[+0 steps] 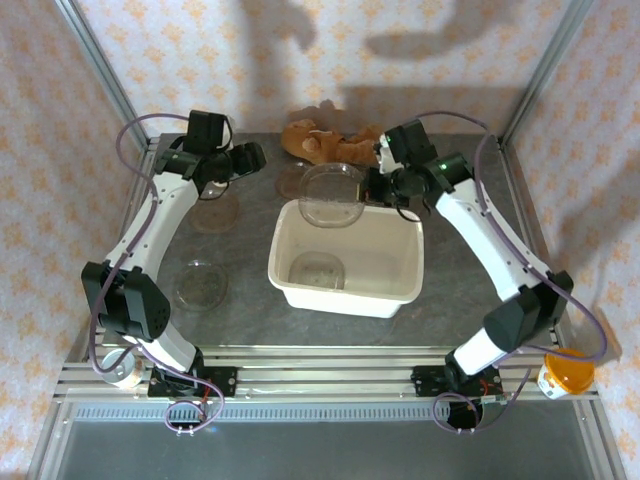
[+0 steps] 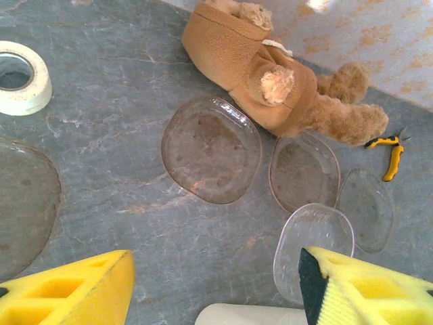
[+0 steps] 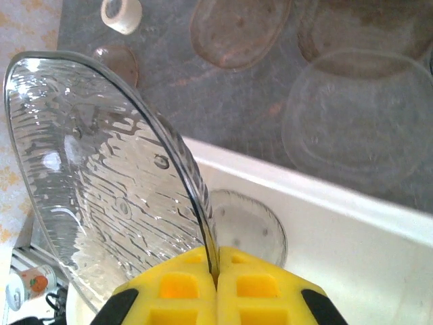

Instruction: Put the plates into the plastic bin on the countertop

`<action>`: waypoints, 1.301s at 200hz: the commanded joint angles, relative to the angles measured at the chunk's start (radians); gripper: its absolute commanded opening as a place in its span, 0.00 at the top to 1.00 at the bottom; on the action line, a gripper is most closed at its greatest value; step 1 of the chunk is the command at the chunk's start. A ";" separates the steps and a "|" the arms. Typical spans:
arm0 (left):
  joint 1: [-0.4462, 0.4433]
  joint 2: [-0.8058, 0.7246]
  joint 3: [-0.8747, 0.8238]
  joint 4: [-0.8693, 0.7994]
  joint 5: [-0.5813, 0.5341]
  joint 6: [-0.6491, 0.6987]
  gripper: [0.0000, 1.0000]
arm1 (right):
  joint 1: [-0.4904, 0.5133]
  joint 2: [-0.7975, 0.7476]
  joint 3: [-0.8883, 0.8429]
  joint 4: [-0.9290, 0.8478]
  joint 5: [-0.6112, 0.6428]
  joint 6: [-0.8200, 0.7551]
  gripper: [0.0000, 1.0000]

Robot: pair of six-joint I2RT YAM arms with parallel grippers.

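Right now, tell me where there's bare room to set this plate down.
The plastic bin's floor is bare right of the plate lying inside. Countertop between bin and right arm is bare too. Crowded: loose plates beside the teddy bear.

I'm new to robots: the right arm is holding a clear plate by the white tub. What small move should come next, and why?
Probably lower the clear round glass plate a little into the cream-white rectangular plastic bin. The right pincer grips it by its edge over the bin's far rim, and another clear plate already lies inside.
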 commanded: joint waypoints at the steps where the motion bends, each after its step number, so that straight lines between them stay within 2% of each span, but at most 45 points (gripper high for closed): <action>1: 0.004 0.027 -0.011 0.046 -0.021 -0.015 0.34 | 0.018 -0.053 -0.077 -0.036 0.039 0.057 1.00; 48: 0.006 0.056 -0.076 0.036 -0.001 -0.012 0.39 | 0.069 -0.144 -0.270 0.035 0.080 0.182 1.00; 63: 0.006 0.059 -0.101 0.031 0.002 -0.004 0.44 | 0.094 -0.140 -0.310 0.060 0.085 0.205 1.00; 86: 0.006 0.061 -0.136 0.005 0.003 0.011 0.48 | 0.126 -0.113 -0.338 0.083 0.092 0.228 1.00; 179: 0.006 0.111 -0.218 -0.027 0.060 0.033 0.52 | 0.161 -0.041 -0.466 0.235 0.078 0.272 1.00; 260: 0.004 0.137 -0.199 -0.073 0.059 0.068 0.55 | 0.170 0.052 -0.501 0.312 0.061 0.302 1.00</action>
